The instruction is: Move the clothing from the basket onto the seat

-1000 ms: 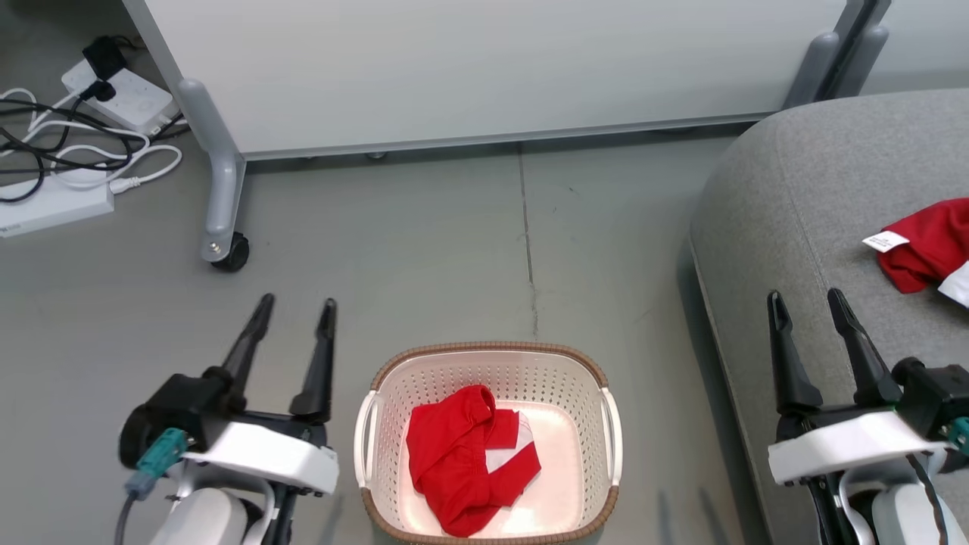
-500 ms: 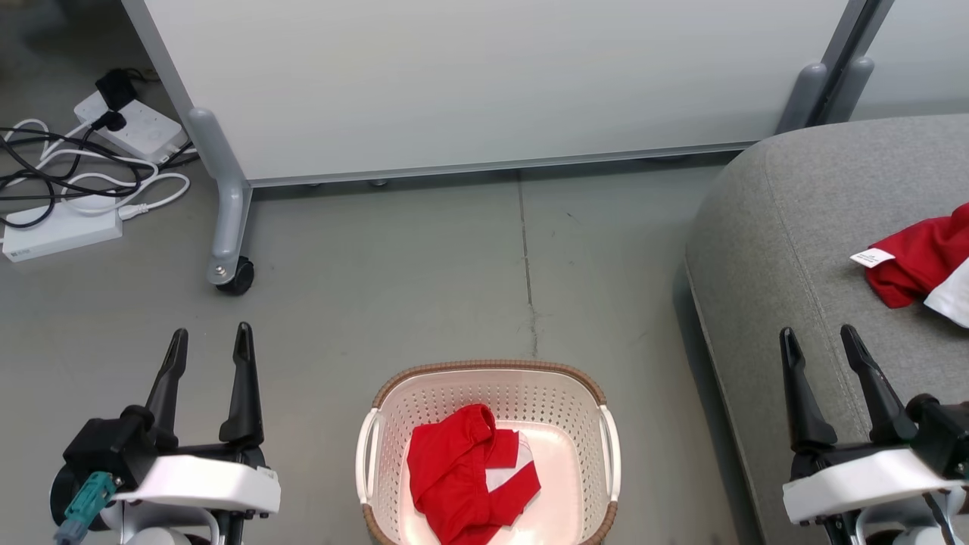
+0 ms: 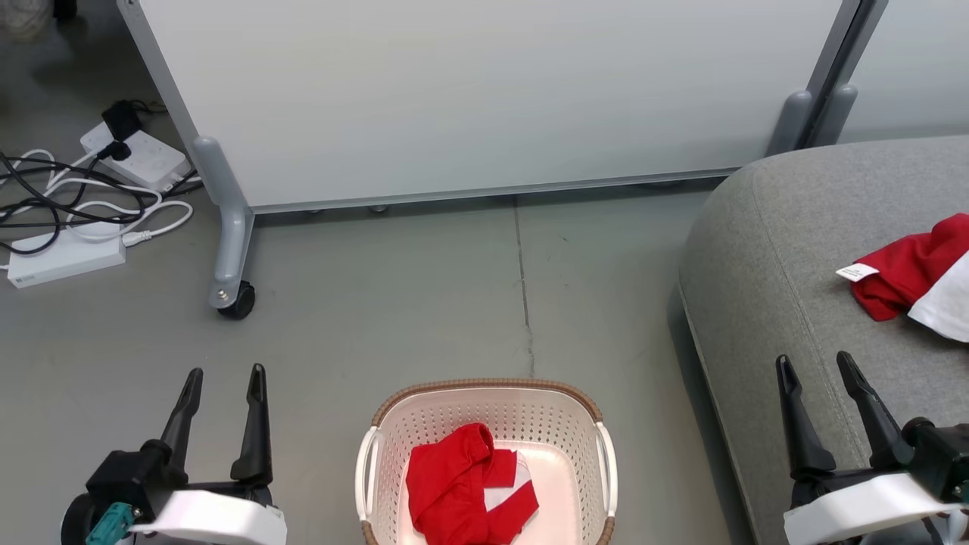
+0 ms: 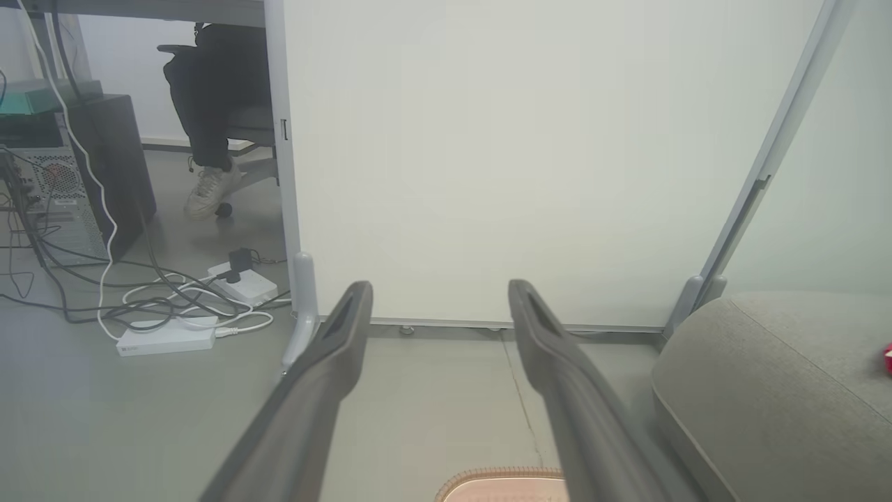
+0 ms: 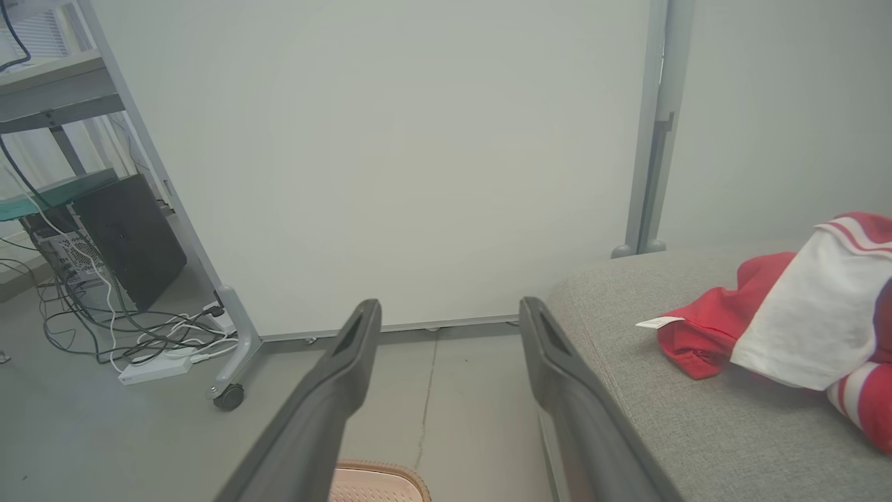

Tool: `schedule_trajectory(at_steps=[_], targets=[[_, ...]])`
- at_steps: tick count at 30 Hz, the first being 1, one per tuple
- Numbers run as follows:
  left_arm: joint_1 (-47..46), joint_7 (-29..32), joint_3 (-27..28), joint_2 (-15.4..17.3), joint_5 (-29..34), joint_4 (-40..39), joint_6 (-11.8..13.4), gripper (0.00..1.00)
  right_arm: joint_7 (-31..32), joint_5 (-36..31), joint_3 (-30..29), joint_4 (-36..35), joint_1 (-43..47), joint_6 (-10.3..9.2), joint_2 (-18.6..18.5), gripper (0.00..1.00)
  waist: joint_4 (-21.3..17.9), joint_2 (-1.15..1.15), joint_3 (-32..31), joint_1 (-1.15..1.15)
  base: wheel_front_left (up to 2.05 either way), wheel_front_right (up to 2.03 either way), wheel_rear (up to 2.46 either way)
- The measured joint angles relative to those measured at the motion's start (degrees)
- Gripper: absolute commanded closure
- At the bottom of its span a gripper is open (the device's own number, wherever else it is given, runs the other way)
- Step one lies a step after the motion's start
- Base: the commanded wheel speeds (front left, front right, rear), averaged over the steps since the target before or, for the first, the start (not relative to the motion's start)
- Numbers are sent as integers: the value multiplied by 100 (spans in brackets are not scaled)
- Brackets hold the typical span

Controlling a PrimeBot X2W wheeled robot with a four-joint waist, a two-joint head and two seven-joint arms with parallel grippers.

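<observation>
- While one red-and-white garment (image 3: 905,265) already lies on the seat (image 3: 764,250) and a red garment (image 3: 454,484) sits in the basket (image 3: 488,384), the step in hand reads as the approach for the next pick. The task is judged partly done.
- Left gripper (image 3: 227,371): two long, dark, tapering fingers spread wide and holding nothing. It is poised over bare floor (image 3: 394,303), left of the basket and apart from it.
- Right gripper (image 3: 813,359): same build, spread wide and empty, poised over the seat's near edge.
- Next move, as a judgement: one gripper goes down into the basket with its fingers astride a raised fold. It closes on cloth alone, lifts clear of the rim and carries across to the seat.
- Red garment: soft, limp and crumpled in a heap, with a white panel showing. It lies toward the left of the basket's base.
- Basket: cream perforated plastic, a rounded rectangle with a brown woven-look rim and white side handles. It stands on the floor between the grippers, near the seat but not touching it.
- Seat: grey woven upholstery with a rounded corner and a stitched seam.
- Red-and-white garment: bunched, with a white panel, striped trim and a white tag at its left end.
- Surroundings: smooth grey floor with a thin crack, a pale partition panel (image 3: 484,98) on a castored foot, and white power strips (image 3: 136,155) with tangled cables (image 3: 76,212).
</observation>
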Motion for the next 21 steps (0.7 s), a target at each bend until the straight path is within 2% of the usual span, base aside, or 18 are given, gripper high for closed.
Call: schedule_trajectory(at_steps=[21], targets=[[43, 0, -32, -27, 120, 458, -73, 0, 120, 3, 24, -87, 115, 0, 1, 0, 41, 0, -147, 0, 0, 0, 0]])
